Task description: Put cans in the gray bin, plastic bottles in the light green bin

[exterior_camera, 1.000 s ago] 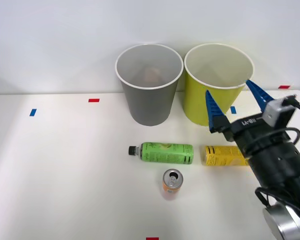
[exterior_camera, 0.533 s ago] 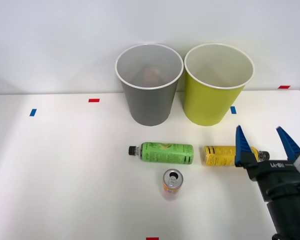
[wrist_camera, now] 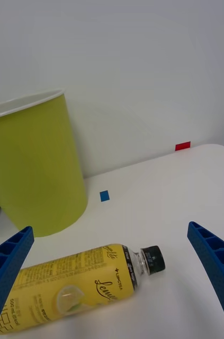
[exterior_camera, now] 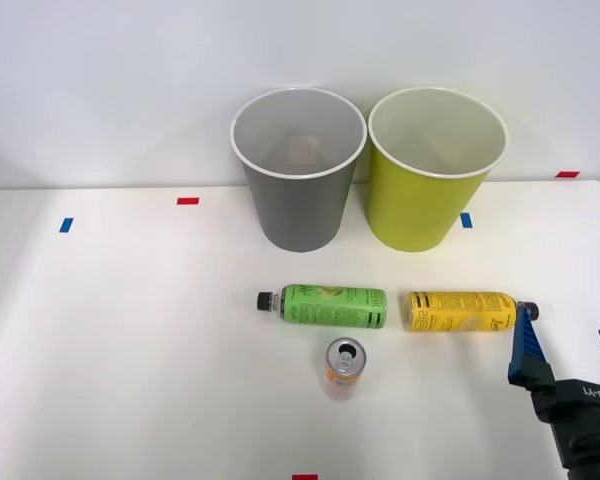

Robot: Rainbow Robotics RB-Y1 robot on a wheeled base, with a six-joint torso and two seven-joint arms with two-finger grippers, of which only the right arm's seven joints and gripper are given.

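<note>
Yellow-label bottle (exterior_camera: 458,311) lay on its side on the white table (exterior_camera: 130,340), black cap toward robot's right, just in front of the light green bin (exterior_camera: 435,170) but apart from it. Green-label bottle (exterior_camera: 330,306) lay just to its left, in line w/ it, cap pointing left, small gap between the two. Orange-and-white can (exterior_camera: 344,366) stood upright just in front of the green-label bottle, pull-tab top up. Gray bin (exterior_camera: 298,168) sat beside the light green bin at the back, rims nearly touching; something pale inside the gray bin, couldn't tell what. Right gripper (exterior_camera: 568,347) was at the table's near right corner, blue ribbed fingers spread wide, holding nothing, just beside the yellow-label bottle's cap end. Wrist view: cap (wrist_camera: 154,259) sat between the fingers (wrist_camera: 8,265), not touching either. Blue tape mark (wrist_camera: 105,196) on table past the bottle, red tape mark (wrist_camera: 182,146) on wall just above the table's back edge
</note>
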